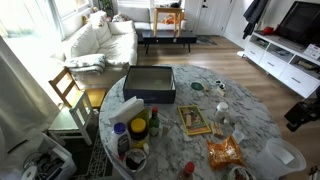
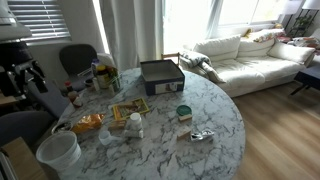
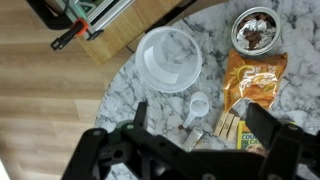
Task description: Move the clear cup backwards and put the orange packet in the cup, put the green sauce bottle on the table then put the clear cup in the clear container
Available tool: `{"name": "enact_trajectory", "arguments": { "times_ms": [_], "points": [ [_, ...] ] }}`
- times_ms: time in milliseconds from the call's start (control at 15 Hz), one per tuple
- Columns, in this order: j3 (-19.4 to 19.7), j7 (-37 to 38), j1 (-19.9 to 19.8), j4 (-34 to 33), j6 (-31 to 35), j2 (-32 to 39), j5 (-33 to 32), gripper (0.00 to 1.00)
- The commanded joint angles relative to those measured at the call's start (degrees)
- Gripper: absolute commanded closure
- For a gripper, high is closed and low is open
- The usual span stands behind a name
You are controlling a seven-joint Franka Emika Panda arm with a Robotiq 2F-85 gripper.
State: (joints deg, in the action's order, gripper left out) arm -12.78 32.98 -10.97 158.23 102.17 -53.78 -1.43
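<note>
From above in the wrist view, the clear cup stands upright and empty near the table edge. The orange packet lies flat to its right. My gripper hangs open above the table, just short of both, with nothing between its fingers. In both exterior views the cup sits at the table rim next to the packet. The gripper hovers over that side. The green sauce bottle stands in the clear container among other jars across the table.
A small white scoop, wooden pegs and a bowl of brown bits lie round the packet. A tan printed card and a dark square tray sit mid-table. Chairs and a sofa surround the marble table.
</note>
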Motion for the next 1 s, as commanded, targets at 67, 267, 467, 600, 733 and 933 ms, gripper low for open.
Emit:
{"name": "enact_trajectory", "arguments": {
  "times_ms": [67, 267, 467, 600, 733, 933],
  "points": [
    [3.64, 4.77, -0.89, -0.16, 1.41, 7.17, 6.07, 0.00],
    [2.00, 7.62, -1.21, -0.21, 4.61, 11.83, 4.95, 0.00],
    [3.56, 6.73, 0.06, -0.32, 3.64, 10.69, 4.42, 0.00],
    [3.43, 7.12, 0.16, -0.54, 3.97, 11.87, 4.37, 0.00],
    [3.43, 7.15, 0.16, -0.60, 3.97, 11.95, 4.37, 0.00],
    [2.08, 16.23, -3.63, -0.58, 4.82, 17.20, 2.03, 0.00]
  ]
}}
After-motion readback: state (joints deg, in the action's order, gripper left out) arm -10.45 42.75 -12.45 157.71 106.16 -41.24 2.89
